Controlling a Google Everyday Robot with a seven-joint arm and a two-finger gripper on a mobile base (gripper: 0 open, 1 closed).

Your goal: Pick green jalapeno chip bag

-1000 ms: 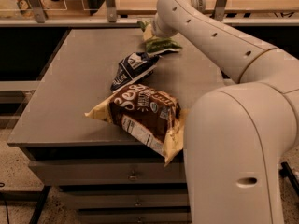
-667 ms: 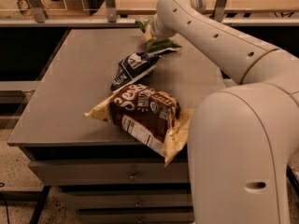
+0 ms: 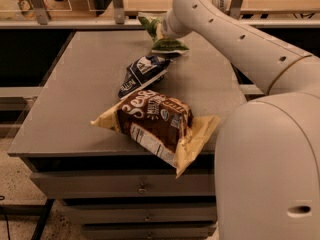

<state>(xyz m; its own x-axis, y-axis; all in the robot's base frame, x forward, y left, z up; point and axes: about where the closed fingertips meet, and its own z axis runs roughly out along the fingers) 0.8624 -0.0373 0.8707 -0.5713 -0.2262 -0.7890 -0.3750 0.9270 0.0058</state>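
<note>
The green jalapeno chip bag [image 3: 169, 46] is at the back of the grey table [image 3: 65, 109], small, crinkled and olive green. Its pinched end [image 3: 148, 25] sticks up and to the left. My gripper [image 3: 161, 32] is at the end of the white arm [image 3: 235, 34] that reaches in from the right. It sits right on the bag and grips it, with the fingers mostly hidden by the wrist and the bag. The bag looks raised a little off the table top.
A dark navy-and-white bag [image 3: 141, 74] lies just in front of the green bag. A larger brown-and-tan bag [image 3: 157, 124] lies near the table's front edge. A shelf rail with posts [image 3: 117, 4] runs behind the table. My white body [image 3: 270, 169] fills the lower right.
The green bag has shifted up and to the left with my gripper, and its pinched end now stands higher. The other two bags have not moved.
</note>
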